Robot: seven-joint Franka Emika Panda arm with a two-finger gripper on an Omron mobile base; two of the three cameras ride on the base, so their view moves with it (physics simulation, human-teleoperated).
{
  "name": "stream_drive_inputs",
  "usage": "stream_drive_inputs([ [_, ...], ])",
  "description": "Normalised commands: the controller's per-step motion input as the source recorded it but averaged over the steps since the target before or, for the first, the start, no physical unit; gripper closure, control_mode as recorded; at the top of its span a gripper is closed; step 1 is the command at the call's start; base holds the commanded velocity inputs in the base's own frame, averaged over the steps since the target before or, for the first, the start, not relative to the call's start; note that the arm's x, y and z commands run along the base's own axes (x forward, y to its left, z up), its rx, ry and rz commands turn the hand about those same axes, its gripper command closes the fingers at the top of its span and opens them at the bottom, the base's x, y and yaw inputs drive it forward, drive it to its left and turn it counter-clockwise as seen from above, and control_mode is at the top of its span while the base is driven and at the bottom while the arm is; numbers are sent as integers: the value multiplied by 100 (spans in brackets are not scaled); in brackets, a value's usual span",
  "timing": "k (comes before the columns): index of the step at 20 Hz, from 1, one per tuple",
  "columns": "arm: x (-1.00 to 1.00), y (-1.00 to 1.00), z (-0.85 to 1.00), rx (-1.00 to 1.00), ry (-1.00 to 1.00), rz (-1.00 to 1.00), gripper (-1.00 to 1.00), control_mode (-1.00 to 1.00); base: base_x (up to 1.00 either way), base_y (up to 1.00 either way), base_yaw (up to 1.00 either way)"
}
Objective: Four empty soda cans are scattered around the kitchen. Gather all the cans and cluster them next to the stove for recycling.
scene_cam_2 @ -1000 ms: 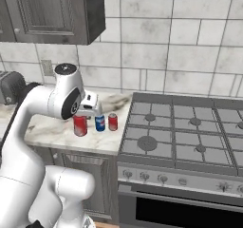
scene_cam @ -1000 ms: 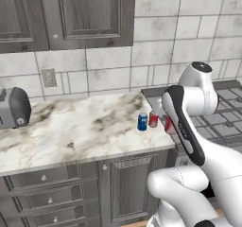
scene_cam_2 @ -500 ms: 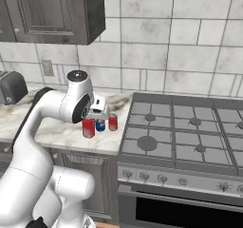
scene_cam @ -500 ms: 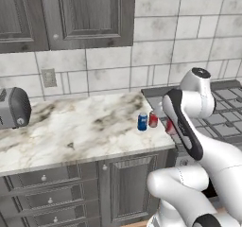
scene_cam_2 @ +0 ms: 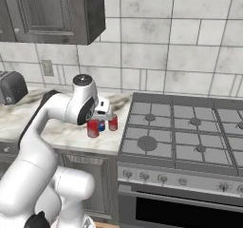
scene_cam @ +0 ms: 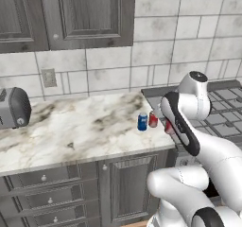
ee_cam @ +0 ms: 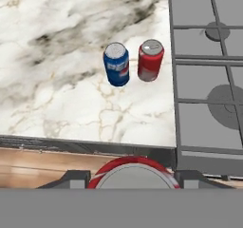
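A: Beside the stove (scene_cam_2: 190, 132), on the counter (scene_cam: 71, 126), what has shifted?

B: The arm (scene_cam_2: 57, 113) has swung toward the stove over the last second, carrying a red can (scene_cam_2: 93, 128) in its gripper (scene_cam_2: 97, 119), jaws closed on it.

A: Where are the other cans?

B: In the hand view, the blue can (ee_cam: 116, 64) and a second red one (ee_cam: 150, 60) stand upright at 12 o'clock from the held can (ee_cam: 133, 174), just beside the stove's edge.

A: Meaning?

B: Likely the third can arrives; it seems not set down yet.
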Motion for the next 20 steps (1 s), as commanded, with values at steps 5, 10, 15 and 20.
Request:
stream_drive_inputs([
  [5,28,-16,-11,0,0,0,100,-100,0,0,0],
  [10,30,-9,-16,0,0,0,100,-100,0,0,0],
  [15,25,-2,-26,0,0,0,100,-100,0,0,0],
  [20,24,-3,-30,0,0,0,100,-100,0,0,0],
])
